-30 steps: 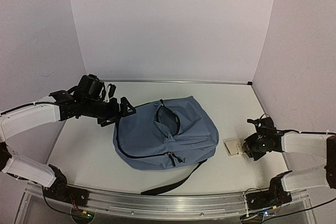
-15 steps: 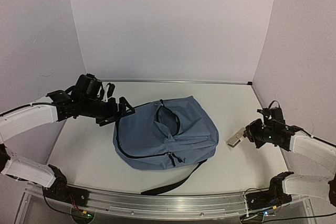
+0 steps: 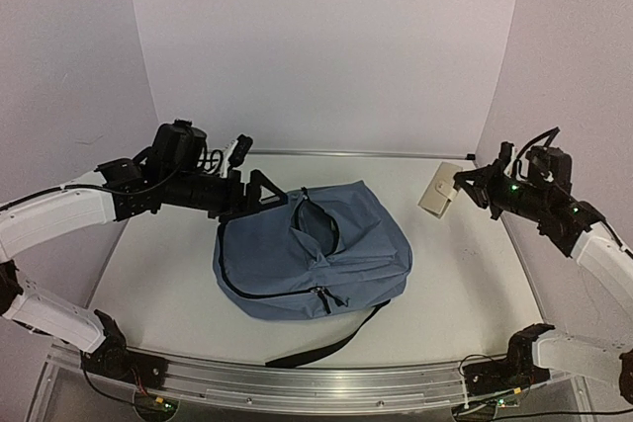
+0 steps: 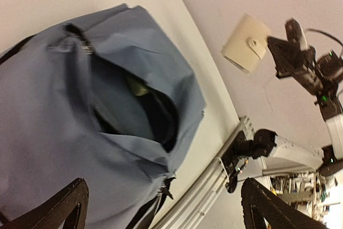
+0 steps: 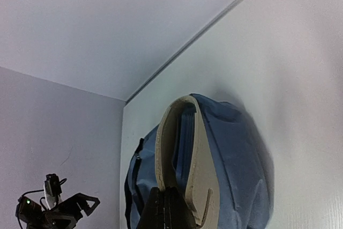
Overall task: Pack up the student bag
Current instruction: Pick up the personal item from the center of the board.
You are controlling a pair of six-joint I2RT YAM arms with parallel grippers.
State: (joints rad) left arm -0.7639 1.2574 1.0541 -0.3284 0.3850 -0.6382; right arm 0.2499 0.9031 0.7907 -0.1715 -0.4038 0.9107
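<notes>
The student bag [image 3: 307, 254], dusty blue with black zippers, lies flat mid-table, its top opening [image 4: 155, 113] gaping dark with something yellow-green [image 4: 138, 87] inside. My left gripper [image 3: 255, 173] hovers open at the bag's upper left edge, and its wide-apart fingertips [image 4: 69, 202] frame the bag in the left wrist view. My right gripper [image 3: 457, 188] is raised at the back right, shut on a small beige wallet [image 3: 436, 191] with a snap tab. Seen from the right wrist, the wallet [image 5: 198, 164] hangs in front of the bag [image 5: 241, 154], showing blue inner leaves.
A black strap [image 3: 326, 348] trails from the bag toward the front rail [image 3: 297, 382]. White walls close the table at the back and both sides. The right arm's base [image 4: 252, 143] sits at the rail.
My right gripper closed on the wallet at the table's right side and lifted it up and back. My left gripper shifted right and higher, over the bag's upper left edge.
</notes>
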